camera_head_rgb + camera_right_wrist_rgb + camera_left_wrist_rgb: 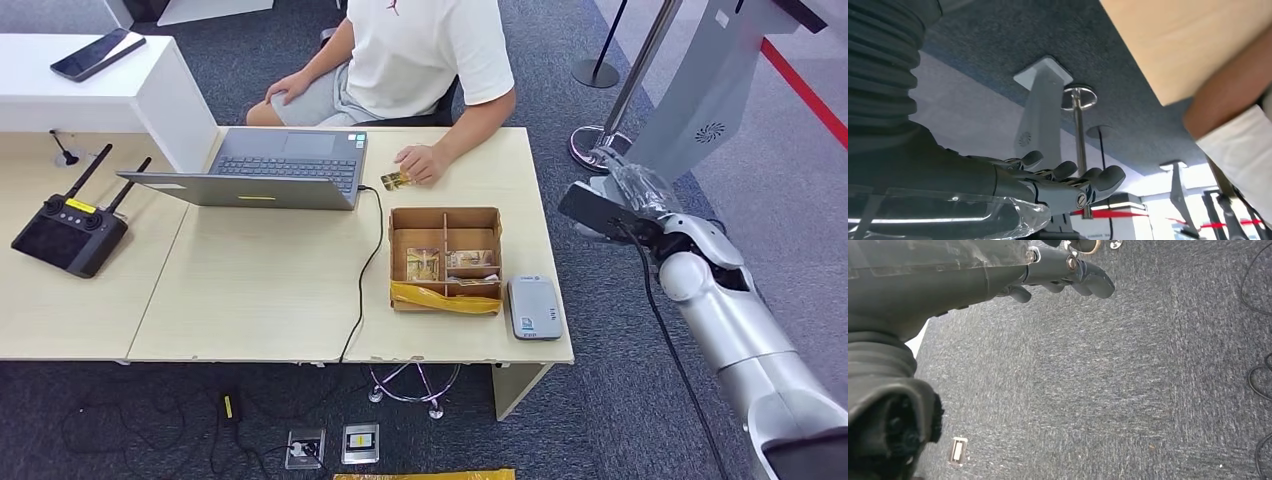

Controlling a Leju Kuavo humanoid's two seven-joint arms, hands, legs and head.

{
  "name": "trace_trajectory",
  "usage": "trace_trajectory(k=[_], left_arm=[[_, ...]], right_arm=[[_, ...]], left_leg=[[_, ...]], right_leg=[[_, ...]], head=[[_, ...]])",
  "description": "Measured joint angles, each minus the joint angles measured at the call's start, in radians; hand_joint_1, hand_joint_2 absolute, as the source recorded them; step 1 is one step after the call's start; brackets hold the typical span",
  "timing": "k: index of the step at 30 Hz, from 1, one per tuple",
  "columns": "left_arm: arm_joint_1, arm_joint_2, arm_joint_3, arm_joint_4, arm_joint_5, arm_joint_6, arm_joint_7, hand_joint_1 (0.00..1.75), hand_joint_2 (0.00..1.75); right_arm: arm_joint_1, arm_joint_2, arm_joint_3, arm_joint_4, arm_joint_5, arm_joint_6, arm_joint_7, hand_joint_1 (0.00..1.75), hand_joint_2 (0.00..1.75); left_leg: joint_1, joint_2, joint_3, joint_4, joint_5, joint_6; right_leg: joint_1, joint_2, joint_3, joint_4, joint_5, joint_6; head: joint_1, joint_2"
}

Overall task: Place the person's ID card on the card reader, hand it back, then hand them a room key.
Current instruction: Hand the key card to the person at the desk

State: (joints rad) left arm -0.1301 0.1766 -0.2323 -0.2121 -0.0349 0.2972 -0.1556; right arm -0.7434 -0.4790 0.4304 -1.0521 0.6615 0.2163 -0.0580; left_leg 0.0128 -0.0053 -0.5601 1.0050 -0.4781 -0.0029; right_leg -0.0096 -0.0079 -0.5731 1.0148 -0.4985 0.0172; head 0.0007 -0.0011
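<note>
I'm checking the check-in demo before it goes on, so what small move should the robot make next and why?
Probably reach the right hand in over the desk toward the ID card. The person's hand holds that card down at the far edge, beside the laptop, while the right hand hangs empty off the desk's right side and the card reader has nothing on it.

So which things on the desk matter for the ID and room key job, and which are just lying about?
For the job:
ID card under the person's hand
card reader
cardboard box of cards

Lying about:
laptop
remote controller
phone
</note>
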Motion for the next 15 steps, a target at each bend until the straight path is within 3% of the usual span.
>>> trace_trajectory(k=[4,8,15], left_arm=[[0.001,0.001,0.000,0.000,0.000,-0.002,0.000,0.00,0.00],[-0.003,0.000,0.000,0.000,0.000,-0.011,0.000,0.00,0.00],[-0.008,-0.001,0.000,0.000,0.002,-0.016,0.001,0.00,0.00]], right_arm=[[0.087,-0.044,-0.028,-0.094,-0.001,0.032,0.037,0.00,1.75],[0.262,-0.087,-0.065,-0.274,0.051,0.064,0.085,0.00,1.75],[0.291,-0.021,-0.028,-0.286,0.170,-0.033,0.075,0.00,1.75]], left_leg=[[0.000,0.000,-0.001,0.000,0.000,0.000],[0.000,0.001,-0.001,-0.001,0.000,0.000],[0.001,0.001,-0.001,-0.001,0.000,0.000]], right_leg=[[0.000,0.000,0.000,0.000,0.000,0.000],[0.000,0.000,0.000,0.000,0.000,0.000],[0.001,0.000,0.000,0.001,0.000,0.000]], head=[[0.000,0.000],[0.000,0.000],[0.000,0.000]])
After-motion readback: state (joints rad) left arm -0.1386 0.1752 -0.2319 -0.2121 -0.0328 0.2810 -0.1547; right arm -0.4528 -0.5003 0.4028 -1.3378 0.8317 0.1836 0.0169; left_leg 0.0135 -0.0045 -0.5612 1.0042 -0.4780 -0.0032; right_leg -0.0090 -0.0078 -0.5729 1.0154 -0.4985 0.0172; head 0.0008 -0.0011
